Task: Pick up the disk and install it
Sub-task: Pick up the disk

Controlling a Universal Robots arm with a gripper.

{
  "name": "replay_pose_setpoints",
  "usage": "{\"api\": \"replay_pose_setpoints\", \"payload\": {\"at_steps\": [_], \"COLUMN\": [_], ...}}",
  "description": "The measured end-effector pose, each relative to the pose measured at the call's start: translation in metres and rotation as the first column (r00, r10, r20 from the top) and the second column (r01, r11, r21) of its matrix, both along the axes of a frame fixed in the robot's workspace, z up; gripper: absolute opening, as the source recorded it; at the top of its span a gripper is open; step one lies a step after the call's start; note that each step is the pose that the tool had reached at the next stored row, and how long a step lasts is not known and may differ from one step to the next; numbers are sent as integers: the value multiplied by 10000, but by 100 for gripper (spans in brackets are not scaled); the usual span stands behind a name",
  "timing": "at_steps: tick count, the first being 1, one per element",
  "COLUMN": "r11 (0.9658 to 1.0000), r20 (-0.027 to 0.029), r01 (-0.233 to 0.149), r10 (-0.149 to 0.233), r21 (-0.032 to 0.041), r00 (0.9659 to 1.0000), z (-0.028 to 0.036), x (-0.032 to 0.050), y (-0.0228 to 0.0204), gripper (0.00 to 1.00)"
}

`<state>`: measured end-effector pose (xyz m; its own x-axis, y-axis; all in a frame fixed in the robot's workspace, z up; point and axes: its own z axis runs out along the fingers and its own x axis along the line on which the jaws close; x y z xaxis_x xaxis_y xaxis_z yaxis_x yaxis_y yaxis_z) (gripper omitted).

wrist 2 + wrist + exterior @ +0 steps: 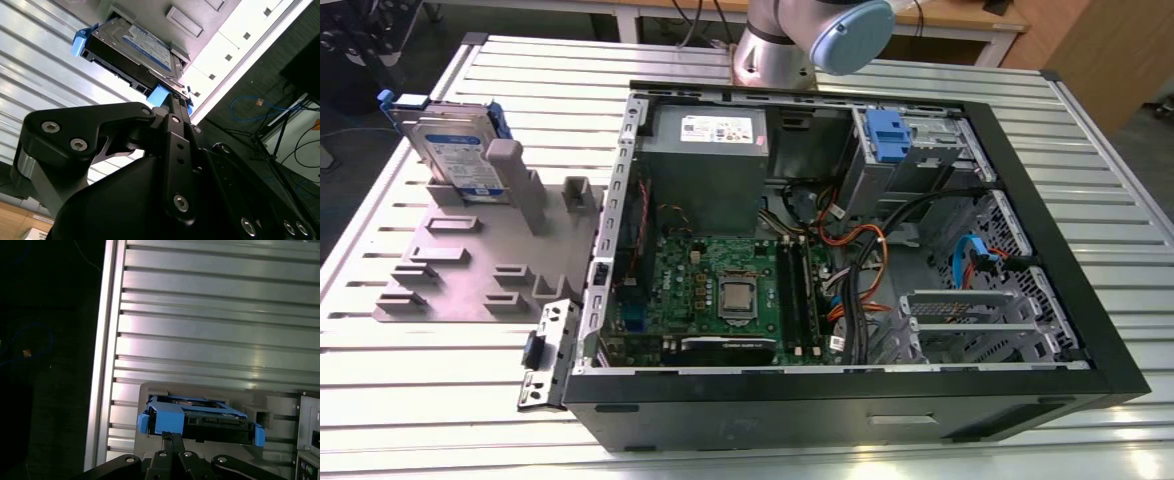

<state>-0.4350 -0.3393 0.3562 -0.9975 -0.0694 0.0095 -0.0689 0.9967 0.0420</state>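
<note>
Disk not picked up yet, gripper pinched shut on nothing
The disk (458, 150) is seen standing on edge in the grey fixture (454, 270), at roughly ten o'clock from the open PC case (1067, 290) in the exterior view, with its label side shown to the camera. The arm (787, 40) is seen at twelve o'clock, behind the case. In the first wrist view the gripper (169, 437) is shown with fingers closed together, nothing held, aimed at the disk's near end and apart from it; same is seen in the second wrist view
</note>
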Motion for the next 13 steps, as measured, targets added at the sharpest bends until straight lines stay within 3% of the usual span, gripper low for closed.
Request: {"api": "replay_pose_setpoints", "payload": {"at_steps": [13], "r11": [9998], "r20": [1], "r01": [-209], "r10": [209], "r21": [0], "r00": [9998], "z": [0], "x": [0], "y": [0], "gripper": [11]}}
